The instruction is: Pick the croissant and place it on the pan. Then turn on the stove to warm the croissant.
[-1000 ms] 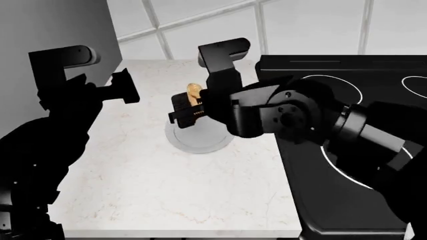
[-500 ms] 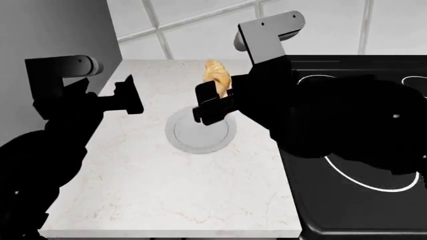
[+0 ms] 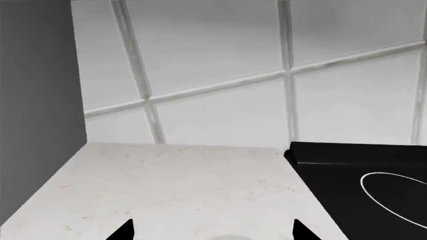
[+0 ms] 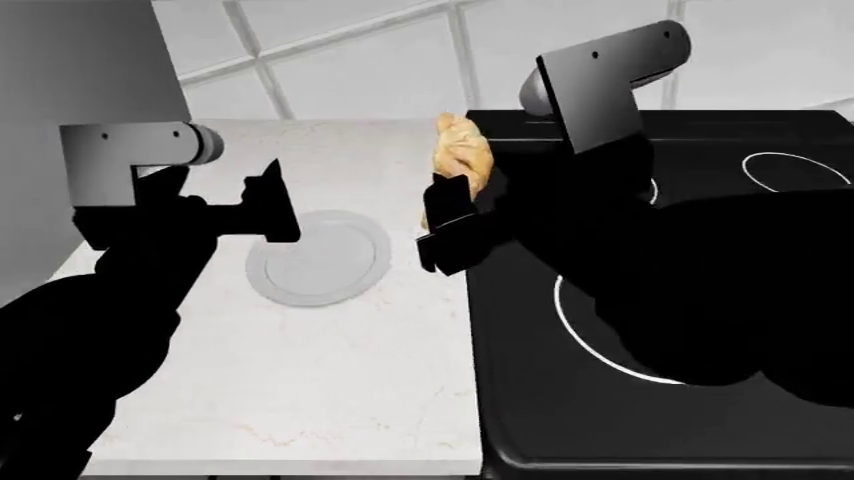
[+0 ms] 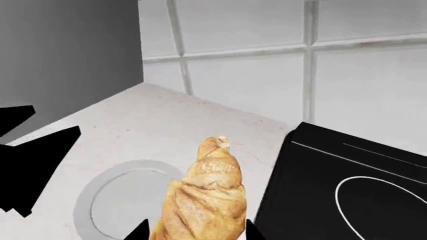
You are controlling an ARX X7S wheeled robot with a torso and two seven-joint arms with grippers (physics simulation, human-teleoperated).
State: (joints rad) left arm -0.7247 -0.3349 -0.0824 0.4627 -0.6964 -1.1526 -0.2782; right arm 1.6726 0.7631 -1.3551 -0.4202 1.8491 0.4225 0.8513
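While the black left gripper hangs over the left part of the white marble counter, its two dark fingertips stand spread with bare stone between them, holding nothing. Just to its right, the round white plate lies flat on the counter with nothing on it. Further right, the black right gripper is raised above the seam where the counter meets the stove, its fingers pinching the small golden-brown crescent croissant, which stands nearly upright with its tapered end up. At the right sits the black glass-topped stove, its white-ringed burner partly hidden by the right arm. The pan shows in none of the views.
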